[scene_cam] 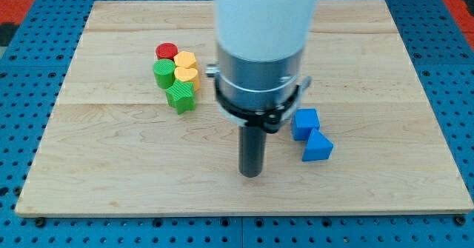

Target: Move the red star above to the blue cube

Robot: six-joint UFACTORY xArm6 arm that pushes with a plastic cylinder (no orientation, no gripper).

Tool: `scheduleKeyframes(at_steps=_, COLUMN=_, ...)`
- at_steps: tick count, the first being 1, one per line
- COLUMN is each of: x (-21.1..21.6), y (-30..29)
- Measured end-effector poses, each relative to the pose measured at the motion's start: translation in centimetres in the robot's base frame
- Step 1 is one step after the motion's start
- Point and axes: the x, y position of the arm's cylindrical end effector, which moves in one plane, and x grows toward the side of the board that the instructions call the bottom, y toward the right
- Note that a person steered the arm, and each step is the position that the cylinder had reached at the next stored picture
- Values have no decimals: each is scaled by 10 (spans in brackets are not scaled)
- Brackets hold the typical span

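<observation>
My tip rests on the wooden board, below the view's middle. The blue cube lies to the right of the tip and a little higher in the view, a short gap away. A blue triangular block touches the cube's lower right. No red star shows in this view. The only red block I see is a round red cylinder at the upper left. The arm's wide body hides the board's upper middle.
A tight cluster sits at the upper left: the red cylinder, a yellow hexagon, a yellow heart, a green cylinder and a green star. Blue pegboard surrounds the board.
</observation>
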Motion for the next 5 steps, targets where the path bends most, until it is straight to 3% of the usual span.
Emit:
scheduleKeyframes(at_steps=1, x=3, y=27)
scheduleKeyframes(at_steps=2, x=-22, y=6)
scheduleKeyframes(at_steps=3, x=-55, y=30)
scheduleKeyframes(at_steps=4, x=-55, y=95)
scheduleKeyframes(at_steps=5, x=-17, y=109)
